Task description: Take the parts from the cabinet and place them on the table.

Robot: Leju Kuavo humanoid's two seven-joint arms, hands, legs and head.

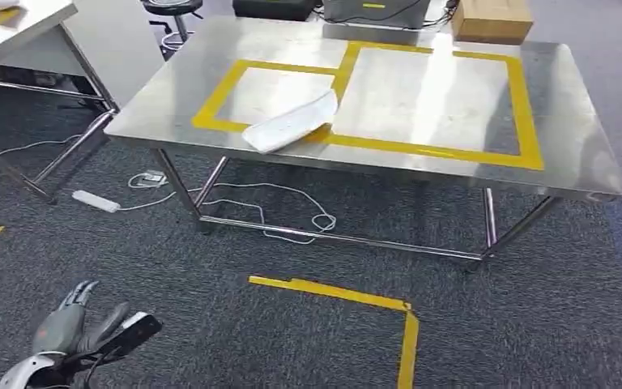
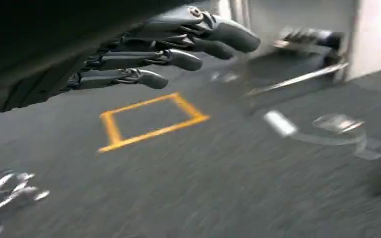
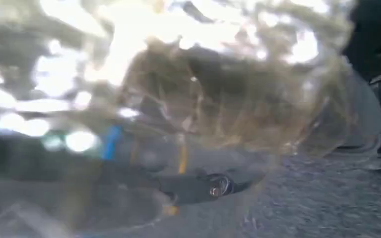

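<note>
Take the steel table (image 1: 551, 154) as your landmark: one bagged part (image 1: 291, 123) already lies on it, a pale, flattish packet resting across the near edge of the smaller of the two yellow tape frames (image 1: 342, 81), close to the table's front rim. Your left hand (image 1: 73, 324) hangs low over the carpet, well short of the table and off toward its left end; in the left wrist view its fingers (image 2: 178, 58) are stretched out and apart with nothing between them, so it is free. Your right hand is the uncertain one: its wrist view shows a blurred, clear crinkled plastic bag (image 3: 218, 99) pressed right up to the lens, with a dark finger (image 3: 198, 187) beneath it. That suggests the hand is carrying a bagged part, but I cannot tell how the fingers lie on it. Expect these packets to be light, soft and slick; the film will crumple and slide, and the contents can shift inside. Take hold across the middle of the bulk, not by a loose corner of film, and close only enough to stop slipping. On the floor short of the table's front rail lies a yellow tape corner (image 1: 372, 304), and a white cable (image 1: 291, 212) trails under the table, so mind your feet as you come in.
</note>
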